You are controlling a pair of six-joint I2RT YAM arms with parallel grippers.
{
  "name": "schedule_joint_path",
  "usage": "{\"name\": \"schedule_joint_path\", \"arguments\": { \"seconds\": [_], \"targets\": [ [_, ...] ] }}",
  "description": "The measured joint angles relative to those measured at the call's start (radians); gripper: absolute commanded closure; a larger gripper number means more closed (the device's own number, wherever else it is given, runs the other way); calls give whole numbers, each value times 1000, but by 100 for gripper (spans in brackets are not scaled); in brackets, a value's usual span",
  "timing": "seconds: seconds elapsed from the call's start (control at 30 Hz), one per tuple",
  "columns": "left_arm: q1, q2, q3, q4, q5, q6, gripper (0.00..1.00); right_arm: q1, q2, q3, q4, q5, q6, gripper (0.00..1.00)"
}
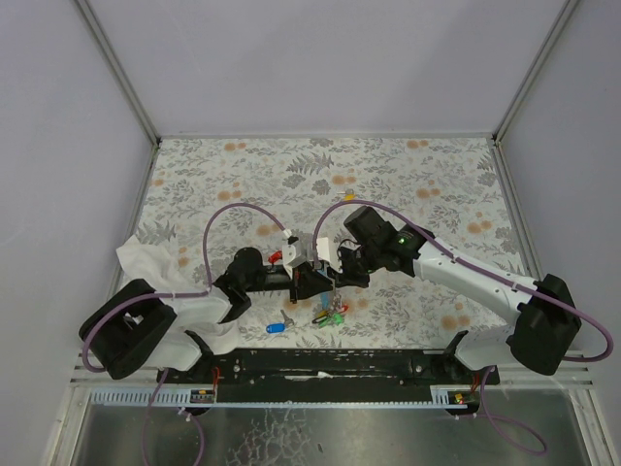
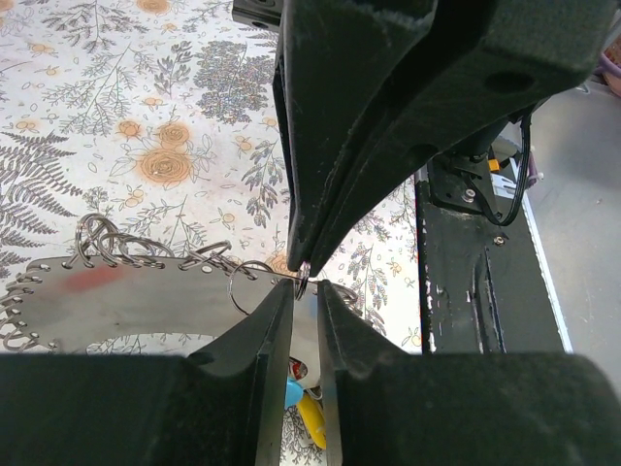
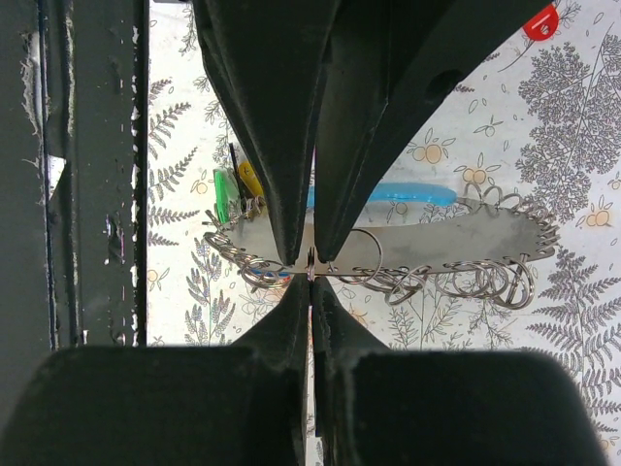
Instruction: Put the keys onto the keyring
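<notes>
The keyring's small metal ring [image 2: 303, 282] stands edge-on between both grippers, above the table. My left gripper [image 2: 305, 289] is closing on it from one side and my right gripper [image 3: 310, 280] is shut on it from the other, tip to tip [image 1: 325, 274]. The flat grey strip, edged with wire loops, runs sideways from the ring, with its light-blue end piece [image 3: 408, 194] behind it. A cluster of keys [image 1: 332, 313] hangs below; green [image 3: 222, 194] and yellow [image 3: 250, 180] heads show. A loose blue key [image 1: 277, 327] and a red key [image 1: 276, 257] lie on the table.
A crumpled white cloth [image 1: 146, 260] lies at the left by the left arm. The black base rail [image 1: 330, 364] runs along the near edge, close below the hanging keys. Purple cables arch over both arms. Grey walls close the table in on three sides.
</notes>
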Motion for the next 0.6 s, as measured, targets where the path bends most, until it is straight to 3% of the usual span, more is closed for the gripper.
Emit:
{"name": "schedule_joint_path", "arguments": {
  "seconds": [0.27,0.6],
  "targets": [
    [2,10,3,14,4,-3,86,-1,-1,0,1,-2,1,100],
    [0,27,4,40,8,-23,100,0,-44,-23,37,-6,3,100]
  ]
}}
